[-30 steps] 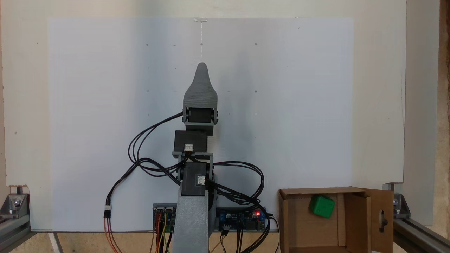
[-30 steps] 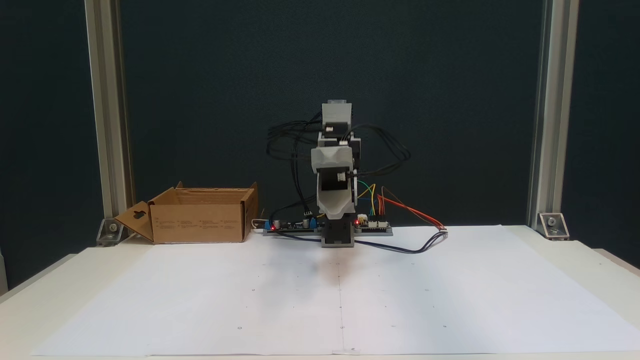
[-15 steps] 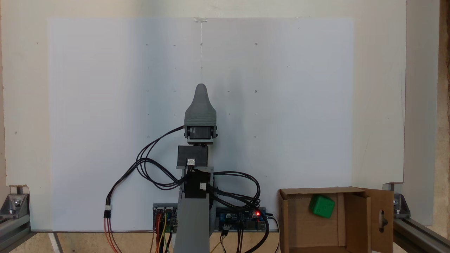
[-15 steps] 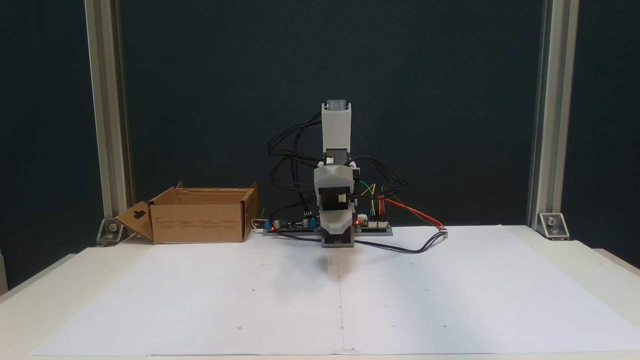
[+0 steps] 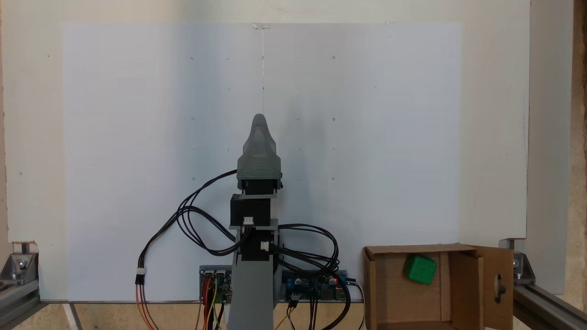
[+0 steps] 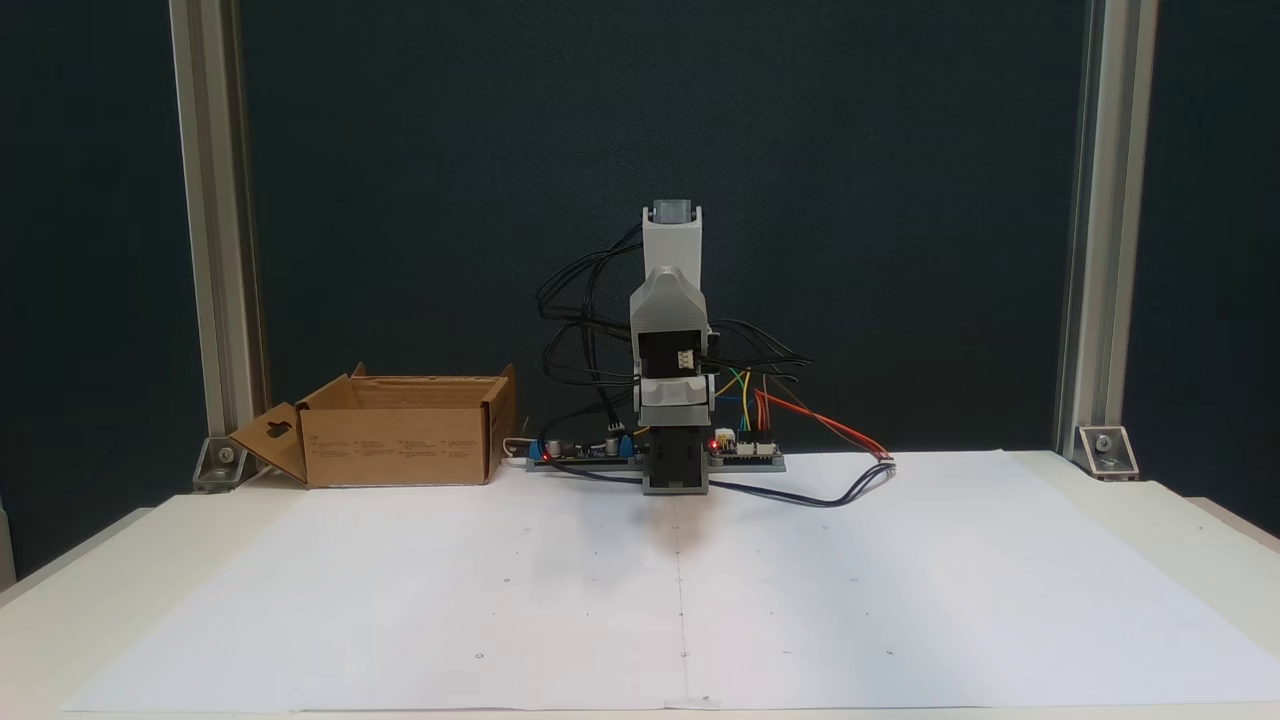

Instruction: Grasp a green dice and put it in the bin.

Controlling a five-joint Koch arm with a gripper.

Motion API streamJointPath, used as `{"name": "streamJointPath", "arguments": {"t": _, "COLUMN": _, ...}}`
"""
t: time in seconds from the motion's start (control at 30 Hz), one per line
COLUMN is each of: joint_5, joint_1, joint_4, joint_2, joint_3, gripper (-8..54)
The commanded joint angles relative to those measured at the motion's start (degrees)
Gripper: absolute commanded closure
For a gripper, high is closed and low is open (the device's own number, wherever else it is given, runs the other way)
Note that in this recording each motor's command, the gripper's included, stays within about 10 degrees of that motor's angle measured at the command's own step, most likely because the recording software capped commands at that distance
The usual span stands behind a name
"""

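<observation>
One green dice [image 5: 419,269] lies inside the cardboard bin [image 5: 380,293]; the folded arm's gripper [image 5: 259,120] is partly open.

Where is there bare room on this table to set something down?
The white paper sheet is bare ahead of the gripper and on both sides of the arm. It is crowded along the back edge: circuit boards, cables and the cardboard box holding the green dice.

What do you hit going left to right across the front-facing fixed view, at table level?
Left frame post → bin → arm base with the gripper above it → orange wires → right frame post.
</observation>
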Motion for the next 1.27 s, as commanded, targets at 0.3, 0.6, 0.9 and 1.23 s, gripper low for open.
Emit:
{"name": "streamJointPath", "arguments": {"t": 0.3, "joint_5": -2.5, "joint_1": 0.1, "joint_4": -2.7, "joint_2": 6.0, "joint_3": 3.1, "gripper": 0.3}}
{"name": "streamJointPath", "arguments": {"t": 0.6, "joint_5": -2.5, "joint_1": 0.5, "joint_4": -2.6, "joint_2": 6.0, "joint_3": 3.1, "gripper": 0.3}}
{"name": "streamJointPath", "arguments": {"t": 0.9, "joint_5": -2.5, "joint_1": 0.8, "joint_4": -2.8, "joint_2": 6.1, "joint_3": 3.1, "gripper": 0.3}}
{"name": "streamJointPath", "arguments": {"t": 1.23, "joint_5": -2.5, "joint_1": 1.9, "joint_4": -2.8, "joint_2": 6.1, "joint_3": 3.1, "gripper": 0.3}}
